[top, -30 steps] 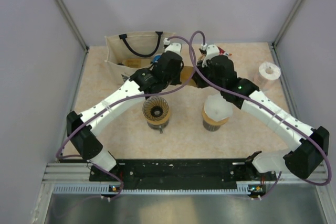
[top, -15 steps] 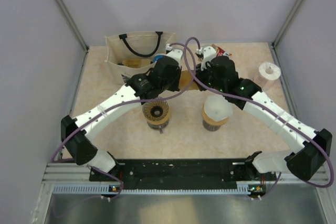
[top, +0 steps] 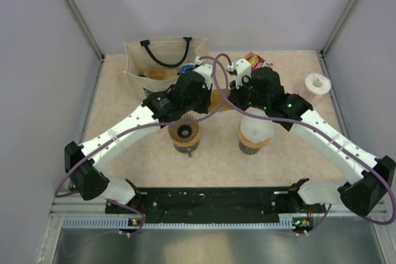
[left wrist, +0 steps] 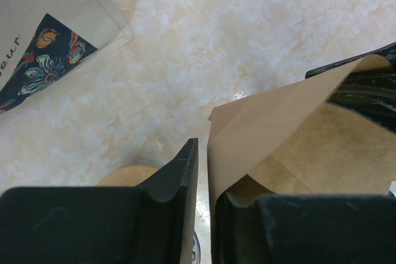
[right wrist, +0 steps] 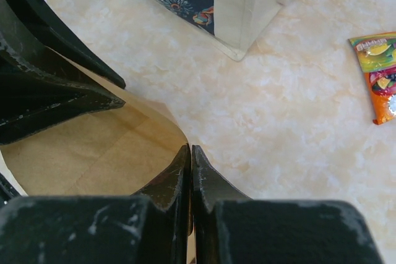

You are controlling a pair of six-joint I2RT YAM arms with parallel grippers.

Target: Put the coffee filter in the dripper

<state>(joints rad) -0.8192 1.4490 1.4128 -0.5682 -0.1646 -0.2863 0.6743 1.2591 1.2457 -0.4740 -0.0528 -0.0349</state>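
Note:
The brown paper coffee filter (top: 219, 99) hangs between my two grippers, above the table behind the dripper (top: 184, 131). The dripper is a dark ribbed cone in a tan ring on a glass cup. My right gripper (right wrist: 190, 148) is shut on one edge of the filter (right wrist: 93, 146). My left gripper (left wrist: 203, 166) stands narrowly open. The filter's other wall (left wrist: 278, 134) lies against its right finger, and a thin gap shows beside its left finger. The dripper's tan ring (left wrist: 124, 175) peeks out under the left fingers.
A canvas tote bag (top: 154, 60) stands at the back left. A white translucent cone on a tan cup (top: 255, 129) sits right of the dripper. A snack packet (top: 255, 61) and a white roll (top: 318, 83) lie at the back right.
Both wrists have shifted slightly nearer with the filter, uncovering the snack packet. The left elbow has swung outward to the left.

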